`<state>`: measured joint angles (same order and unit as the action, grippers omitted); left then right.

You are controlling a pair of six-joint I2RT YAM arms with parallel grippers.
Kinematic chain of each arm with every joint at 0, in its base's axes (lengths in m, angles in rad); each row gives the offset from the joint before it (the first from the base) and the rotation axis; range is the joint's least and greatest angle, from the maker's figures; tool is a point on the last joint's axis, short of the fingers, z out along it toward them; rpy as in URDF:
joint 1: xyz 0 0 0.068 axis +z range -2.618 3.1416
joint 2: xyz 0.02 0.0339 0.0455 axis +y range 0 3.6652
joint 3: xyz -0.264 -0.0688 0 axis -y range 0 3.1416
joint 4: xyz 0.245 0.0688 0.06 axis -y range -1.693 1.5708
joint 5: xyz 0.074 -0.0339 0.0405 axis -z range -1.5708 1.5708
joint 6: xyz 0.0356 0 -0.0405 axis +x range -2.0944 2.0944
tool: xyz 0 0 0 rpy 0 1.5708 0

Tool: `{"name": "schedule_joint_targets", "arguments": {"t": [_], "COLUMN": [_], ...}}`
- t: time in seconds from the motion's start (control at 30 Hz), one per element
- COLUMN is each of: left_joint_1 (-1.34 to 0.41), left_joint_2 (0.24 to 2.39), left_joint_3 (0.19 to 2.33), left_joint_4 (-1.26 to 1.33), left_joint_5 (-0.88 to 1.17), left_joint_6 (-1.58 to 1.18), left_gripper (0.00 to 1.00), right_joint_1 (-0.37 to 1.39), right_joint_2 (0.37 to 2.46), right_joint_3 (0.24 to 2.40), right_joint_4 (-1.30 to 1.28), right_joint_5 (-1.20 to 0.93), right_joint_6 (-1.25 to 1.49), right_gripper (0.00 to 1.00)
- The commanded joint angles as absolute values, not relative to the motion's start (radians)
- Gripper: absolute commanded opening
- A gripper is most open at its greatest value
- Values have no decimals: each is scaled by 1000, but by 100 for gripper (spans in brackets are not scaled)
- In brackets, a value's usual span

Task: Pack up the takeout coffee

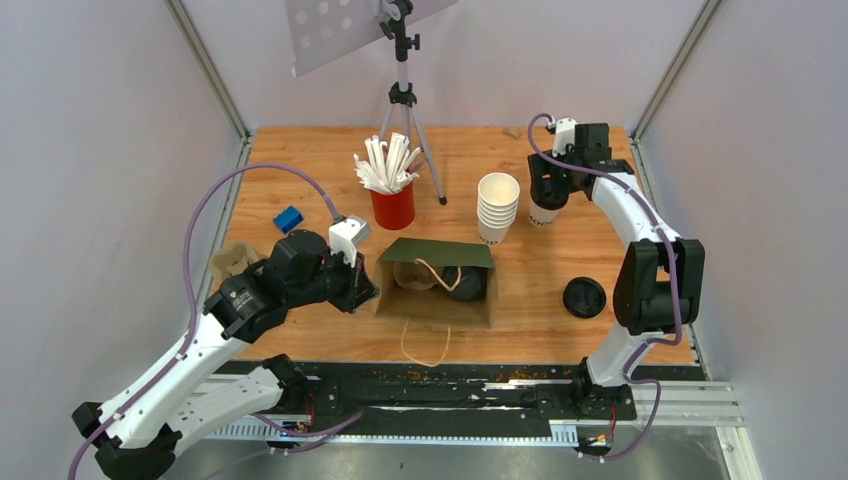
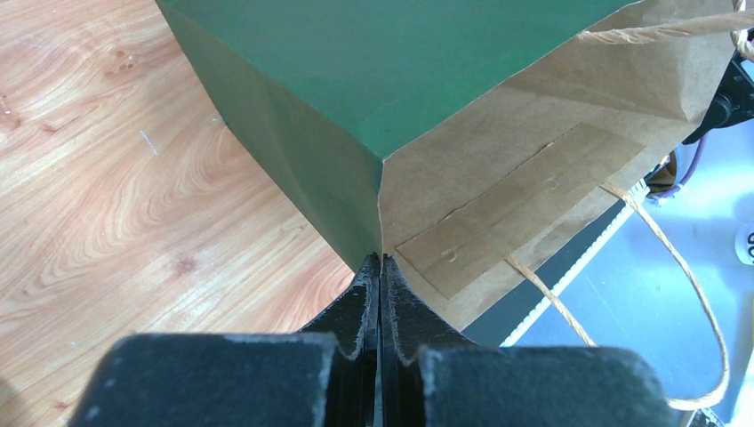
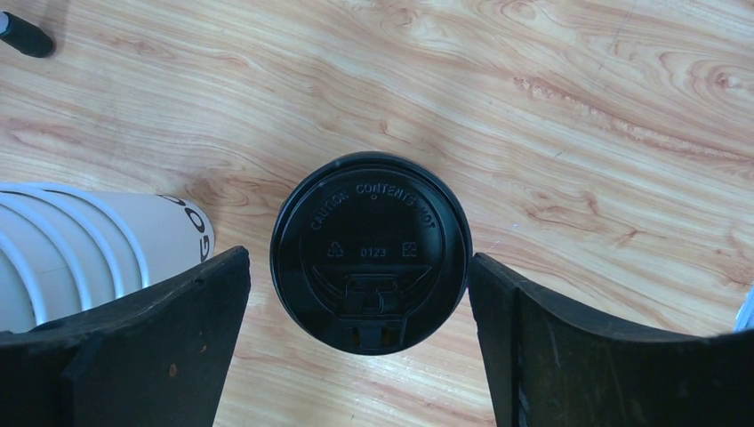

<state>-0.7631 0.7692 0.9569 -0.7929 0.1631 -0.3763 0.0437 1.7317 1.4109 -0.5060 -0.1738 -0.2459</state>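
The takeout coffee, a white paper cup [image 1: 543, 213] with a black lid [image 3: 371, 252], stands at the back right of the table. My right gripper [image 3: 357, 260] is open above it, one finger on each side of the lid; the left finger [image 3: 178, 329] stands off it and the right finger [image 3: 551, 338] is almost at the rim. In the top view that gripper [image 1: 552, 186] hides the cup's top. My left gripper [image 2: 381, 260] is shut on the left corner edge of the green-and-brown paper bag [image 2: 498, 178]. The bag [image 1: 437, 303] is open at mid-table, with a dark round thing [image 1: 464, 283] inside.
A stack of lidless white cups [image 1: 497, 207] stands just left of the coffee. A red cup of straws [image 1: 392, 205] and a tripod [image 1: 403, 95] are behind the bag. A loose black lid [image 1: 584, 297] lies to the bag's right. A blue block [image 1: 288, 218] and a cardboard piece [image 1: 232, 262] are at the left.
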Motion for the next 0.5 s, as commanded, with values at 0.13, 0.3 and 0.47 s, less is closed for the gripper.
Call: {"name": "schedule_joint_targets", "arguments": {"t": [0.13, 0.3, 0.47], "left_joint_1": [-762, -762, -762], "left_joint_2": [778, 774, 773], "left_joint_3": [1007, 1011, 1009], "left_joint_4": [-759, -770, -769], "left_joint_5": [173, 169, 169], "left_joint_6": [-361, -359, -362], "left_gripper": [0, 0, 0], "right_joint_1": [41, 31, 27], "right_joint_2": [1732, 1750, 1761], "right_joint_3": [1440, 1432, 1428], "right_joint_4": [-523, -526, -531], "right_joint_5": [-169, -178, -180], "right_joint_6": [-275, -274, -282], "right_gripper": [93, 91, 90]}}
